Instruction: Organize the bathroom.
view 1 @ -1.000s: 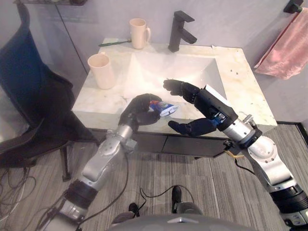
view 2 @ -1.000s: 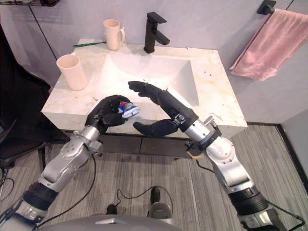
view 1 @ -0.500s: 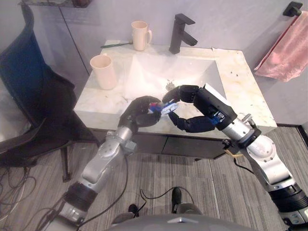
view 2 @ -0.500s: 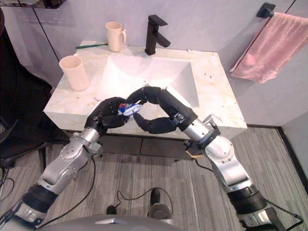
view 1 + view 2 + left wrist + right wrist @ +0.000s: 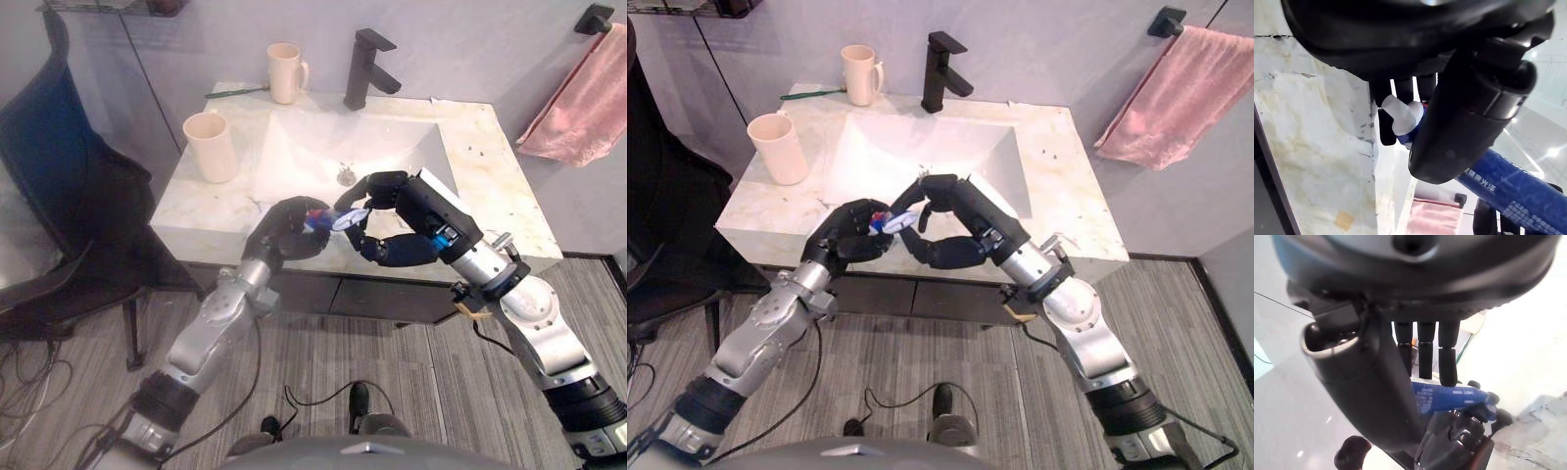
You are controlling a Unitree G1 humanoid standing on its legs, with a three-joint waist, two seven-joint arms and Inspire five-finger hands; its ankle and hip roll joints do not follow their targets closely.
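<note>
While a dark chair [image 5: 59, 196] stood at the far left, the left hand [image 5: 286, 230] was curled round the cap end of a blue toothpaste tube [image 5: 338, 219] above the front edge of the marble counter [image 5: 201, 206], just before the sink basin [image 5: 333, 147]. The tube's long axis ran roughly level from left to right, its flat tail pointing toward the right hand [image 5: 390, 217], whose fingers and thumb were bent round that tail, so both hands gripped it at once. Behind on the counter stood a pale cup [image 5: 209, 145] at the left, a second cup [image 5: 286, 70] with a green toothbrush [image 5: 235, 90] beside it at the back, then a black faucet [image 5: 367, 67]; a pink towel [image 5: 578, 103] hung at the far right. The left wrist view showed the tube's white cap [image 5: 1400, 115] past the thumb, a detail the head views hid, while the right wrist view showed the blue body [image 5: 1449, 397] crossing under the fingers [image 5: 1447, 360].
</note>
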